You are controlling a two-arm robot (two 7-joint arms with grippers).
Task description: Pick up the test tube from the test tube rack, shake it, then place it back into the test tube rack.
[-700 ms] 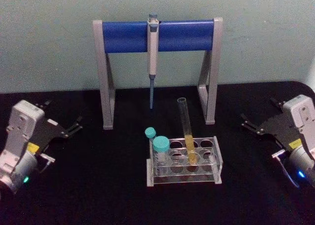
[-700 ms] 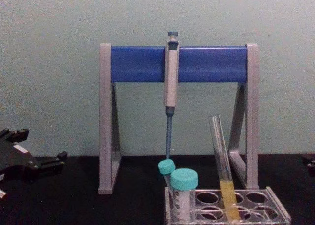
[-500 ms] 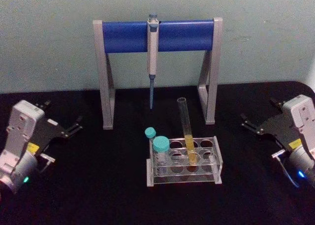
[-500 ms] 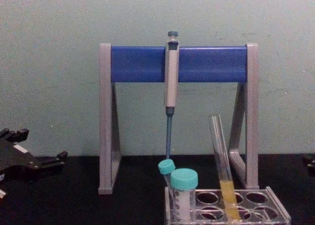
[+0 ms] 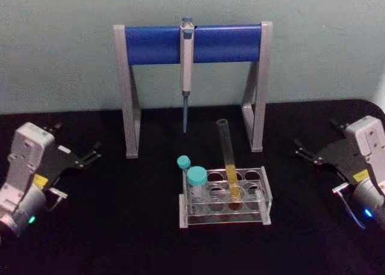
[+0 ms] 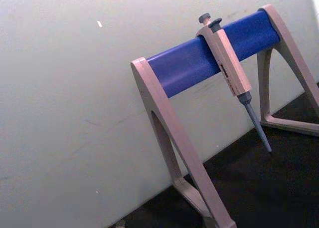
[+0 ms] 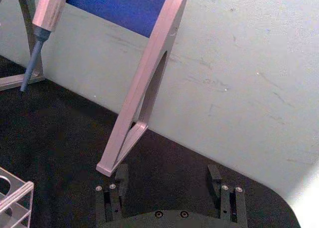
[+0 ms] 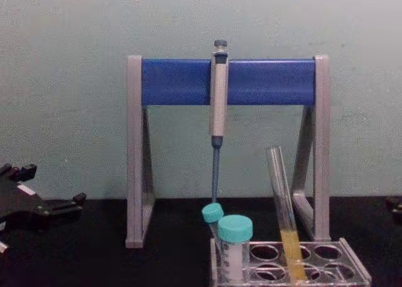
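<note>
The test tube (image 5: 228, 159), a long clear uncapped glass tube with yellow liquid in its lower part, leans slightly in a middle hole of the test tube rack (image 5: 265, 198), low and clear, near the table's centre. From the chest the test tube (image 8: 282, 202) rises well above the test tube rack (image 8: 360, 272). My left gripper (image 5: 75, 140) rests open at the far left, well away from the rack. My right gripper (image 5: 315, 136) rests open at the far right; in the right wrist view its fingers (image 7: 119, 177) stand apart with nothing between them.
Two teal-capped tubes (image 5: 196, 179) stand in the rack's left end. Behind the rack a grey-and-blue pipette stand (image 5: 156, 44) holds a hanging pipette (image 5: 186, 64). The black table runs back to a pale wall, with open room on both sides of the rack.
</note>
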